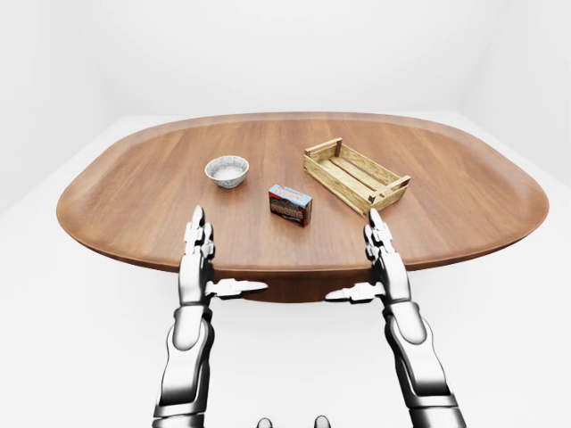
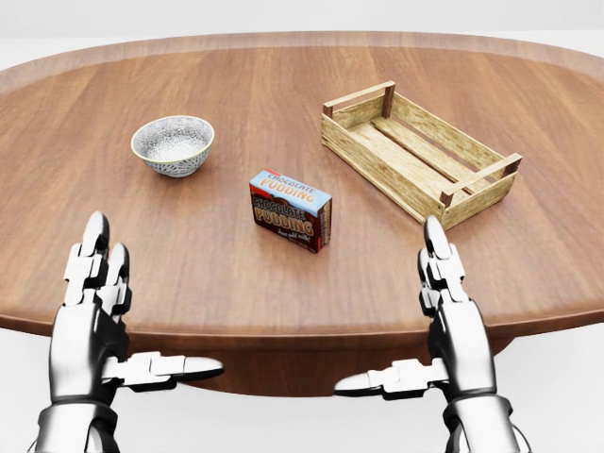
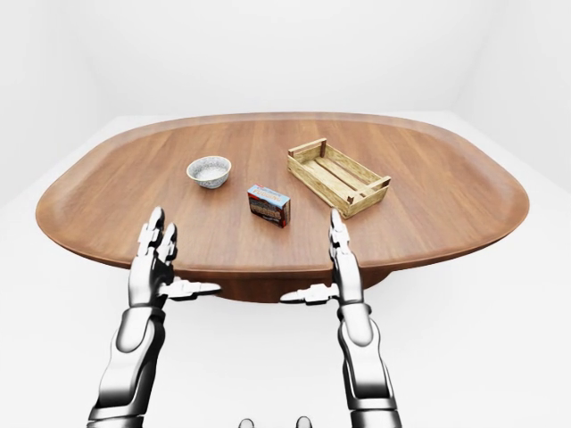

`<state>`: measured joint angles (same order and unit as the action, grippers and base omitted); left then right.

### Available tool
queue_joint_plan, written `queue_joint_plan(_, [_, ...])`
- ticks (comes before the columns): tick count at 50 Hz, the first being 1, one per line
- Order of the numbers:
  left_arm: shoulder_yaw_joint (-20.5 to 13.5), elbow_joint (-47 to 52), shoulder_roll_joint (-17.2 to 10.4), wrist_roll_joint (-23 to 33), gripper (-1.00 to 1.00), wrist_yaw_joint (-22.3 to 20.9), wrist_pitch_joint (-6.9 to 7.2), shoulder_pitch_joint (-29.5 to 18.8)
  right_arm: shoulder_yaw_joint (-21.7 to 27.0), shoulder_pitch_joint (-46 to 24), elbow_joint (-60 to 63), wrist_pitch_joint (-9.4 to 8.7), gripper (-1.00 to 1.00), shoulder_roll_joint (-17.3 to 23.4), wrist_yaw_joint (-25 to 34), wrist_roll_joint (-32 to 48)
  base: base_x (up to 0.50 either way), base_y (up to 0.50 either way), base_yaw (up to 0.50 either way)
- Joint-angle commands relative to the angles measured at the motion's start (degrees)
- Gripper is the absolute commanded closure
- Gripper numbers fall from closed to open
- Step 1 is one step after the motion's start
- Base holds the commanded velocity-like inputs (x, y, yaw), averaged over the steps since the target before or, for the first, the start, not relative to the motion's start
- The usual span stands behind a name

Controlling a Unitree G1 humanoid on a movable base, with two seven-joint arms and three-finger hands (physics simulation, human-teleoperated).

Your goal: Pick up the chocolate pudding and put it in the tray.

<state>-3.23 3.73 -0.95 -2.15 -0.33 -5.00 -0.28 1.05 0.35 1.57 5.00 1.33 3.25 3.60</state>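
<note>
Head view first: the chocolate pudding (image 2: 290, 209) box sits at centre frame on the wooden table (image 2: 283, 85), label up, lying alone with bare wood all round it. Up and to the right is the tray (image 2: 420, 154), a slatted wooden crate set at an angle, nothing inside it, well apart from the box. Over at upper left, the patterned bowl (image 2: 173, 144) stands upright. Down at the bottom corners, both hands are in: the left hand (image 2: 94, 316) at lower left with fingers straight and spread, thumb jutting toward the middle, holding nothing; the right hand (image 2: 451, 316) at lower right, same pose mirrored, fingers extended, thumb pointing inward, nothing in its grasp. Both hover at the table's near edge, short of the pudding. Left-eye view now: wider look, the whole oval table against a plain white room, bowl, box and crate in a loose row just above centre, silver arms rising from the bottom edge with palms wide. Right-eye view: nearly the same picture, everything set a little farther left in frame.
</note>
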Motion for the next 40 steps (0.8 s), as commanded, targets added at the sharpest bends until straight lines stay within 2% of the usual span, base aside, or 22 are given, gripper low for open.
queue_joint_plan(1, [-1.13, 7.34, 0.18, -1.85, -1.0, 2.0, 0.0, 0.55, -0.25, 1.6, 8.81, 0.0, -1.0, -0.05, -1.17, 4.44, 0.0, 0.0, 0.0])
queue_joint_plan(3, [-1.18, 8.1, 0.13, -2.04, -1.0, 2.1, 0.0, 0.64, -0.32, 1.72, 5.58, 0.0, -1.0, 0.01, -1.84, 5.1, 0.0, 0.0, 0.0])
queue_joint_plan(10, [-1.28, 8.53, 0.19, -2.53, -1.0, 2.33, 0.0, 0.71, -0.53, 2.13, 11.78, 0.0, -1.0, -0.08, -1.47, 6.77, 0.0, 0.0, 0.0])
queue_joint_plan(16, [-1.22, 9.13, 0.28, -2.68, -1.0, 2.56, 0.0, 1.09, -0.55, 2.28, 11.95, 0.0, -1.0, -0.15, -1.4, 6.75, 0.0, 0.0, 0.0])
queue_joint_plan(17, [-1.16, 9.01, 0.33, -2.7, -1.0, 2.51, 0.0, 1.23, -0.44, 2.26, 8.37, 0.0, -1.0, -0.05, -1.99, 6.72, 0.0, 0.0, 0.0])
queue_joint_plan(19, [-1.1, 9.22, 0.33, -2.71, -1.0, 2.51, 0.0, 1.29, -0.52, 2.19, 11.48, 0.0, -1.0, -0.15, -1.41, 6.76, 0.0, 0.0, 0.0])
queue_joint_plan(31, [-1.22, 8.59, 0.24, -2.82, -1.0, 2.52, 0.0, 1.02, -0.54, 2.14, 11.61, 0.0, -1.0, -0.19, -1.38, 6.63, 0.0, 0.0, 0.0])
queue_joint_plan(40, [-1.12, 8.13, 0.22, -2.53, -1.0, 2.43, 0.0, 1.09, -0.5, 2.11, 10.92, 0.0, -1.0, -0.22, -1.45, 6.32, 0.27, 0.0, 0.0])
